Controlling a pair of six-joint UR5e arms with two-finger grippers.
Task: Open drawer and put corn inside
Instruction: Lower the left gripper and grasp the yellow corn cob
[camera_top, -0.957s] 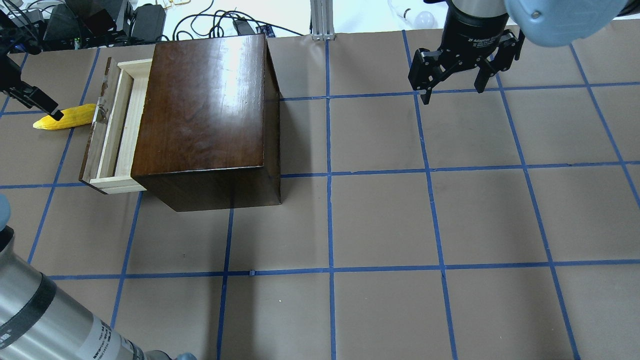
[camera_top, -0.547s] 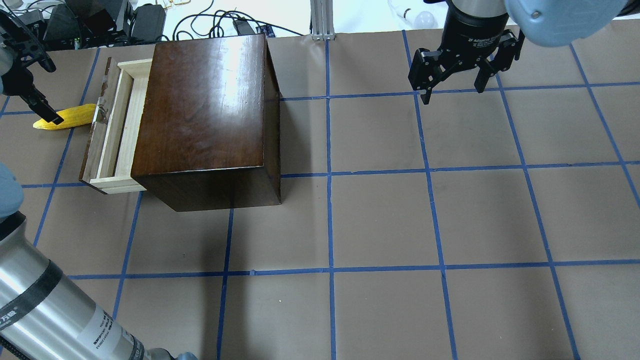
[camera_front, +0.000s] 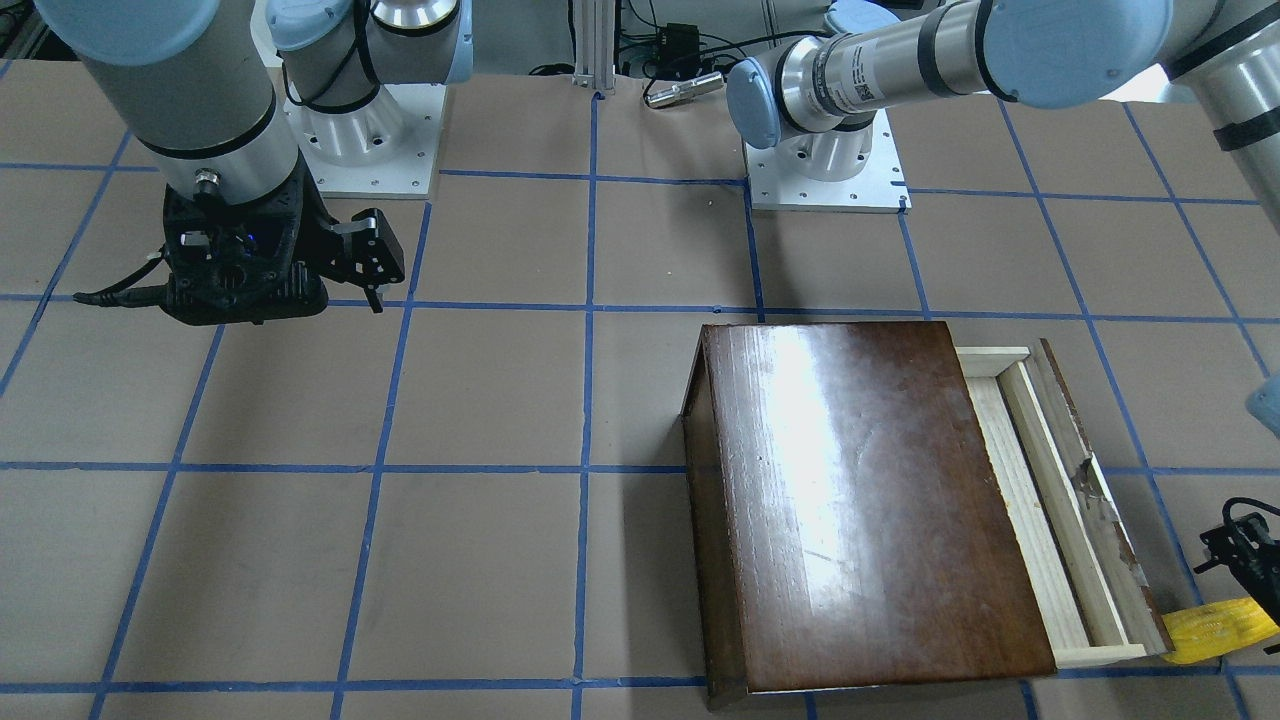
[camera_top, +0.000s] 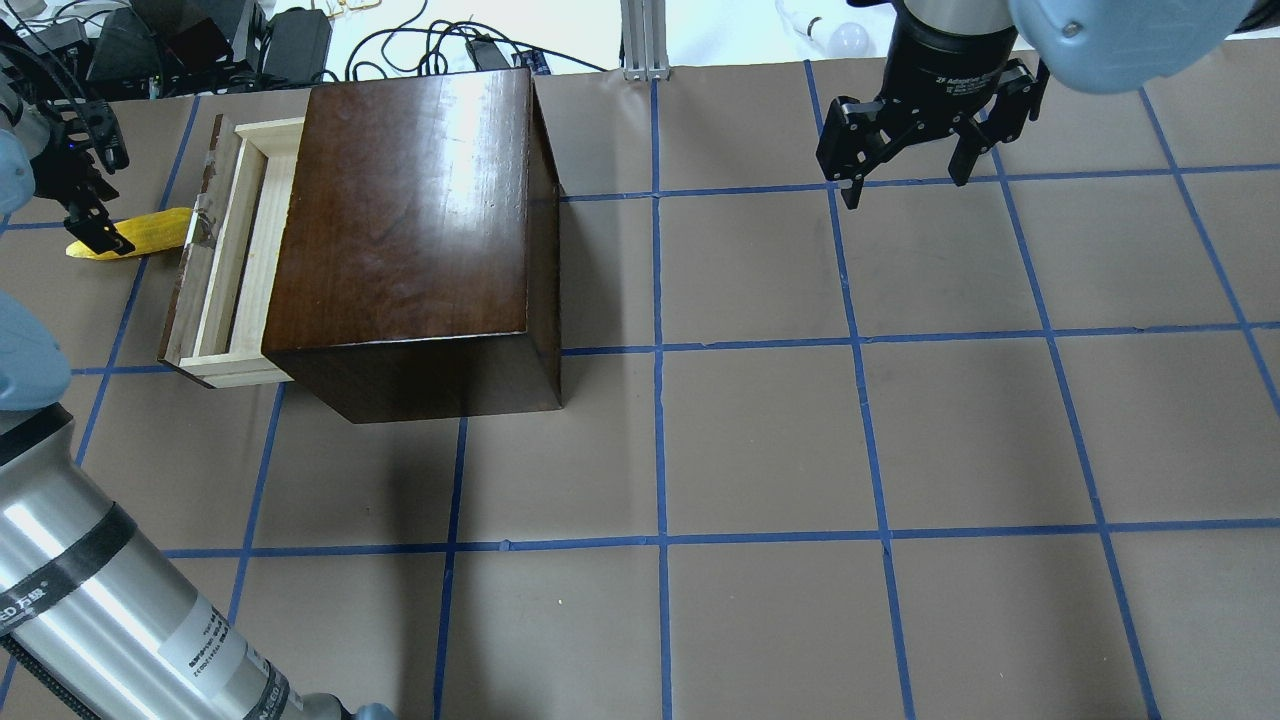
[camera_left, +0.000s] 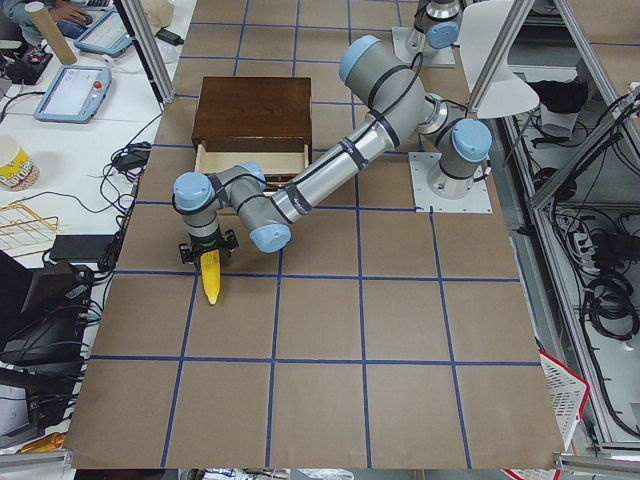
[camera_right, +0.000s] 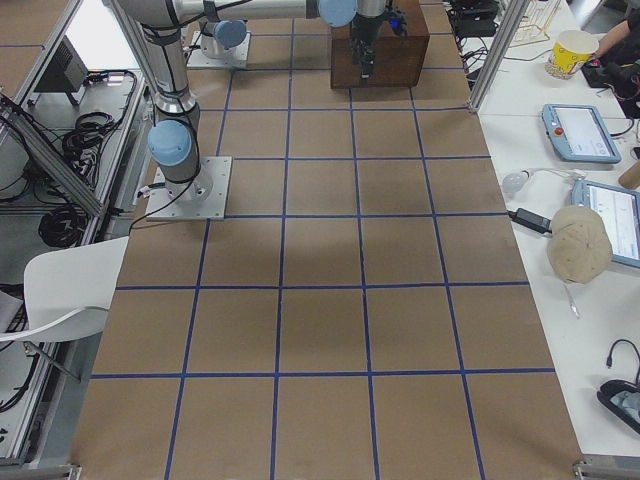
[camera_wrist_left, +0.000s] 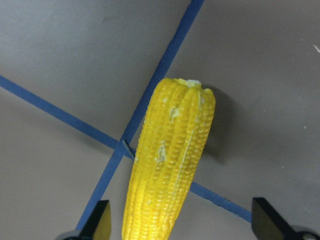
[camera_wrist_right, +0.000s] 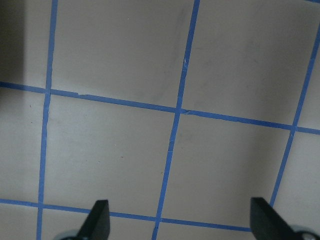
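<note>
The corn (camera_top: 145, 230) lies on the table just left of the drawer (camera_top: 228, 255), its blunt end near the scuffed front panel. The drawer is pulled partway out of the dark-brown box (camera_top: 410, 230) and shows empty pale wood. My left gripper (camera_top: 95, 222) is open and hangs over the corn's tapered half. In the left wrist view the corn (camera_wrist_left: 170, 165) lies between the two fingertips (camera_wrist_left: 99, 222), which are apart from it. It also shows in the front-facing view (camera_front: 1220, 628). My right gripper (camera_top: 908, 180) is open and empty, far right at the back.
Cables and power bricks (camera_top: 200, 40) lie beyond the table's back-left edge. An aluminium post (camera_top: 645, 40) and a light bulb (camera_top: 850, 38) stand at the back. The left forearm (camera_top: 90, 610) crosses the front-left corner. Blue tape lines grid the brown table.
My left wrist has swung in from the left edge and turned over the corn. The corn, drawer and right arm have not moved.
</note>
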